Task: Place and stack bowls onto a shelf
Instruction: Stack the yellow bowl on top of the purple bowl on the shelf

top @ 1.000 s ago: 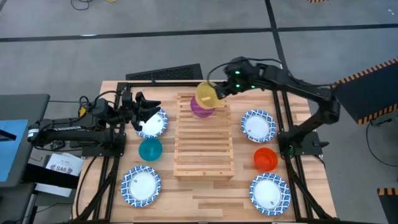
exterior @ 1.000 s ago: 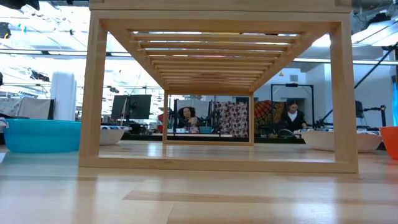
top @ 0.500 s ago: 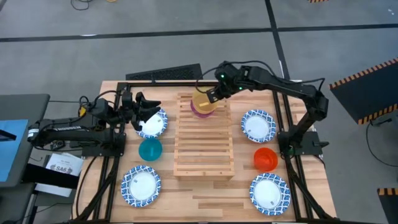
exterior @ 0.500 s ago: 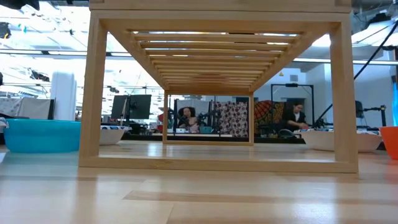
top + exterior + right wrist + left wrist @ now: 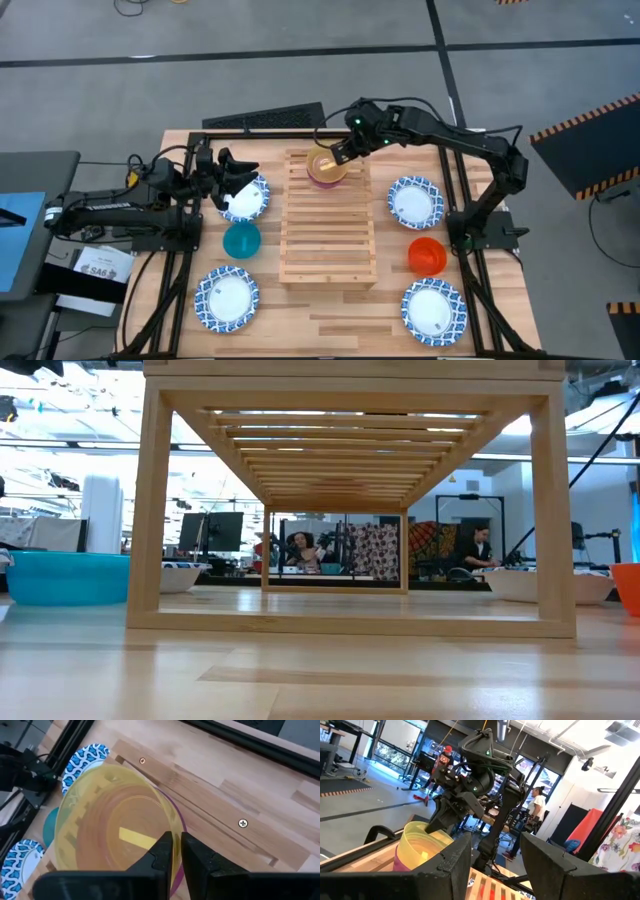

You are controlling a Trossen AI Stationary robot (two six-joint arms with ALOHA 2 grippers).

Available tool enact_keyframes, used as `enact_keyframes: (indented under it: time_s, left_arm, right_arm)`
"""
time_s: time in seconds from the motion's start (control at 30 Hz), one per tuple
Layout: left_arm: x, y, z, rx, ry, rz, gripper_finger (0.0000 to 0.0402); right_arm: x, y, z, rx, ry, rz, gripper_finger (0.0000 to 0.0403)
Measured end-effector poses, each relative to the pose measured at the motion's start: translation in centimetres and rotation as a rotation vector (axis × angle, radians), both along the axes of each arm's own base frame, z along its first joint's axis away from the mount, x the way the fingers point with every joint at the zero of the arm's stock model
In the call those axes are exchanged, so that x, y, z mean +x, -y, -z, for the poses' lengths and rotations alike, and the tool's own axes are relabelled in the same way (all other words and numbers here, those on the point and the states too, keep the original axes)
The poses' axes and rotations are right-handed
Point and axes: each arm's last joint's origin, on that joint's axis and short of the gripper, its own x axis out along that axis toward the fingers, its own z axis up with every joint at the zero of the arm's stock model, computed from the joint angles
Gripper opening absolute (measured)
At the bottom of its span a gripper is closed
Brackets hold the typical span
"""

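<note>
now the right hand (image 5: 337, 156) pinches the yellow bowl's (image 5: 325, 163) rim, nested in the purple bowl (image 5: 322, 181) at the shelf's (image 5: 328, 240) far edge.

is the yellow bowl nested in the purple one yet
Yes: the yellow bowl sits upright inside the purple bowl on the shelf; the right gripper fingers pinch its rim.

Grey floor (image 5: 250, 45) crossed by dark lines fills the upper frame; monitors (image 5: 213, 530) (left of centre) stand beyond; bright ceiling lights.
</note>
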Motion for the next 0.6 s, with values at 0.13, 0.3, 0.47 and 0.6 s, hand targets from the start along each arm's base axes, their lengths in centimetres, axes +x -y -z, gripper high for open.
enact_keyframes:
  time_s: [0.13,0.3,0.47,0.6]
  left_arm:
    - [-0.01,0.00,0.00,0.000,0.000,0.000,0.0155]
    - [0.00,0.00,0.00,0.000,0.000,0.001,0.0155]
    - [0.00,0.00,0.01,0.000,-0.001,0.000,0.0155]
    - [0.00,0.00,0.01,0.000,-0.001,0.000,0.0155]
  right_arm:
    - [-0.29,0.14,-0.08,-0.004,-0.008,-0.020,0.0065]
    - [-0.45,0.21,-0.21,0.009,0.001,-0.051,0.0066]
    - [-0.73,0.38,-0.59,-0.006,0.015,-0.071,0.0070]
    - [-0.74,0.46,-0.53,0.009,0.020,-0.102,0.0103]
